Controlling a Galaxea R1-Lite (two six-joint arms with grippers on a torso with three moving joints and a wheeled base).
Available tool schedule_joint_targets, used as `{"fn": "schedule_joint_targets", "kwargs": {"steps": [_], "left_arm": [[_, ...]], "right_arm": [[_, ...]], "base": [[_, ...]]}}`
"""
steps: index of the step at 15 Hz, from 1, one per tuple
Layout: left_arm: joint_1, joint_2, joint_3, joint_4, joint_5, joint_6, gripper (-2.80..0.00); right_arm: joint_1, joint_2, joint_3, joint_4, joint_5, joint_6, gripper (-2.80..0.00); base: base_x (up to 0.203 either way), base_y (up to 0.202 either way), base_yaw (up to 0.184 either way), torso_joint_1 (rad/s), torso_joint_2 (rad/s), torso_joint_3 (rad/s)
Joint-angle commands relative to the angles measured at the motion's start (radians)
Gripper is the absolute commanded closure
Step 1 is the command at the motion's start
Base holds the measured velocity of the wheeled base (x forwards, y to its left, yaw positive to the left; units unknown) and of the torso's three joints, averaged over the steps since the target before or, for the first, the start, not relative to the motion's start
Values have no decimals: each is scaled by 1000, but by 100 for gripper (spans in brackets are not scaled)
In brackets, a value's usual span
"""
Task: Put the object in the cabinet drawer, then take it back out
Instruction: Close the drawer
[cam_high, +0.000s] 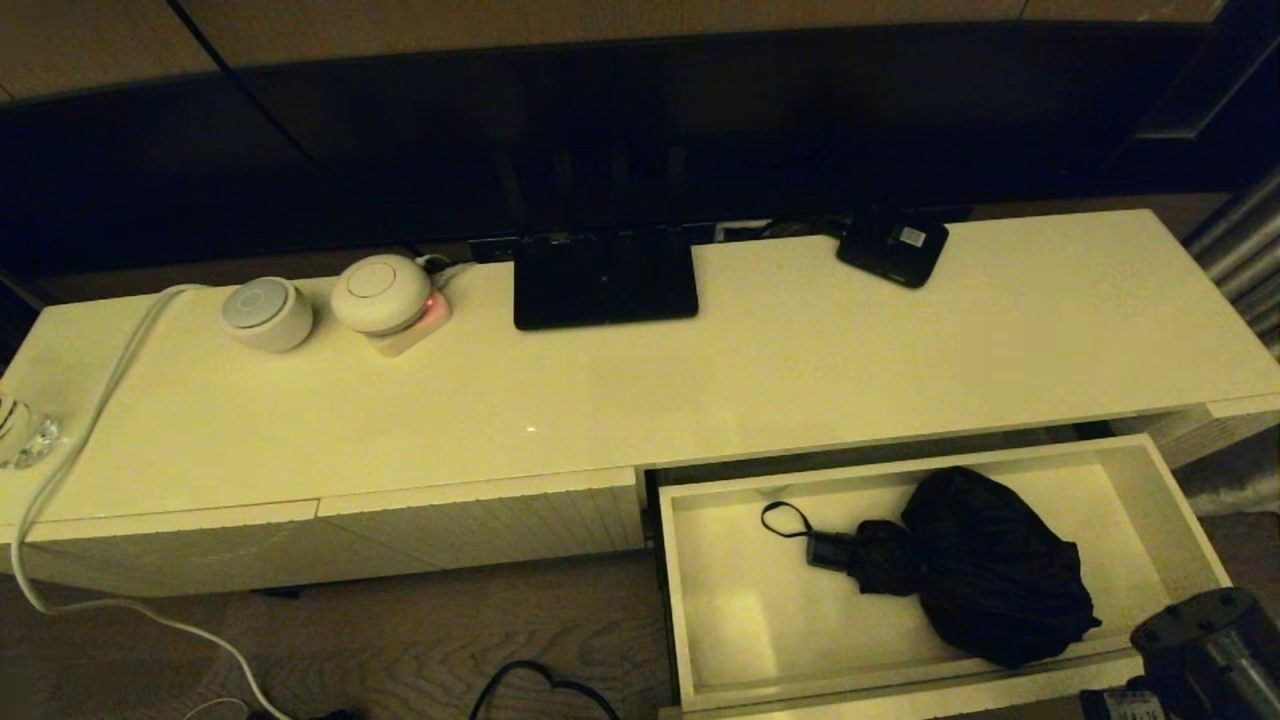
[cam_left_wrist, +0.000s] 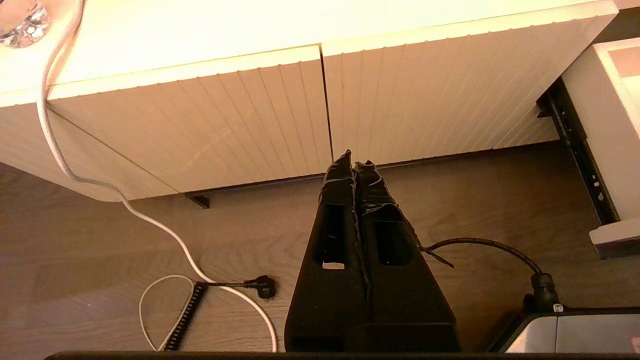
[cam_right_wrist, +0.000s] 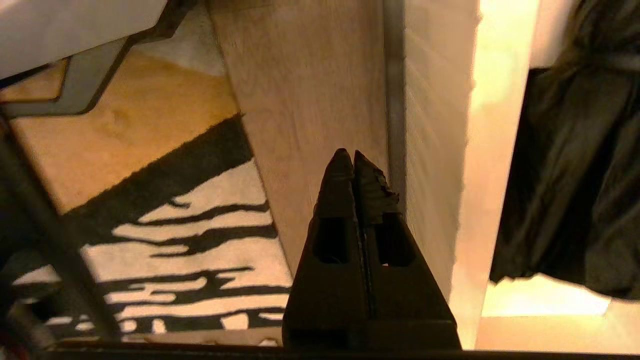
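Umbrella (cam_high: 985, 570) inside open drawer (cam_high: 690, 610), no legible writing; right pincer (cam_right_wrist: 354, 159) closed, empty, beside drawer front.

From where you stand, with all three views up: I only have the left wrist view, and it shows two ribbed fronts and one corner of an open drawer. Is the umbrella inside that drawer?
Observer: Yes. The umbrella lies in the open drawer, handle end toward the robot's left.
Operator: Is the right gripper on it?
Observer: No. The right gripper is shut and empty, outside the drawer's ribbed front, over the floor.
Operator: My left gripper looks shut. Anything on the cabinet top?
Observer: The left gripper is shut, parked before the closed fronts. A small black box sits at the top's back edge.
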Motion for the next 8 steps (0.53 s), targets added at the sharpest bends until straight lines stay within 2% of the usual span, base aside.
{"fn": "schedule_joint_targets", "kwargs": {"steps": [1,4,8], "left_arm": [[0,0,3,0,0,0,0],[0,0,3,0,0,0,0],[0,0,3,0,0,0,0]], "right_arm": [[2,61,9,-35,-6,-7,0],[0,83,11,-94,-29,-6,0],[0,131,11,-211,-109,-9,0]], "base": [[0,0,0,0,0,0],[0,0,0,0,0,0],[0,0,0,0,0,0]]}}
